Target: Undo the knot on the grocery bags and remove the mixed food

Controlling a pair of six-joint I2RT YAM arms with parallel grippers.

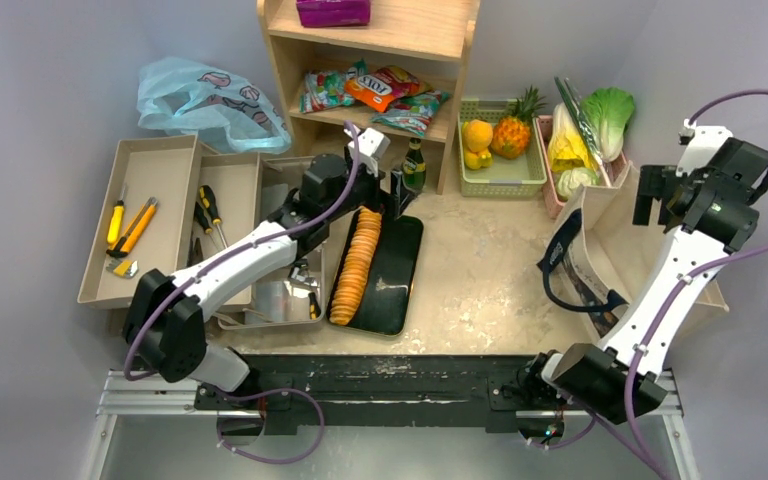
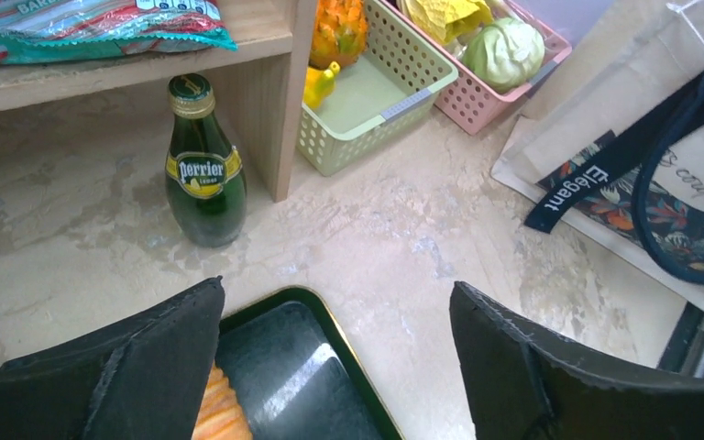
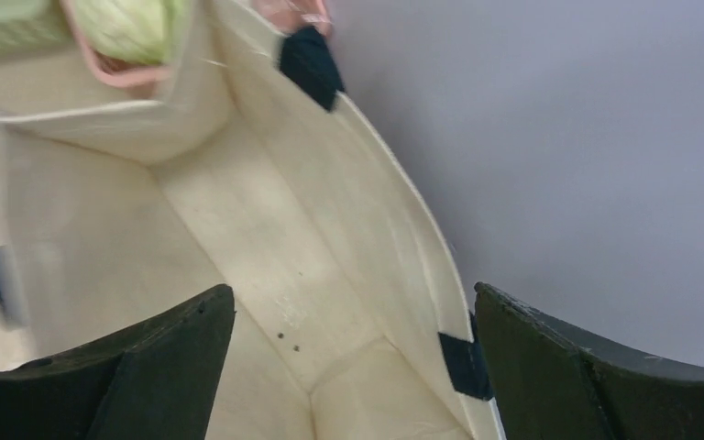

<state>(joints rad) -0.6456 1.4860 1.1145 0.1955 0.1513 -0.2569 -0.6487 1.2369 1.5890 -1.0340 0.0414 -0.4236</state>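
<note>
Blurring smears one side of the cream tote (image 3: 266, 247), right fingers (image 3: 137, 367) spread.

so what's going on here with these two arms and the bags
Neither arm holds anything right now. The left end effector is open above the black tray, facing the green bottle that stands beside the shelf. The right end effector is open over the cream tote, whose inside looks empty from the wrist view. The pineapple and oranges sit in the green basket. The light-blue bag lies crumpled left of the shelf, untouched.
</note>
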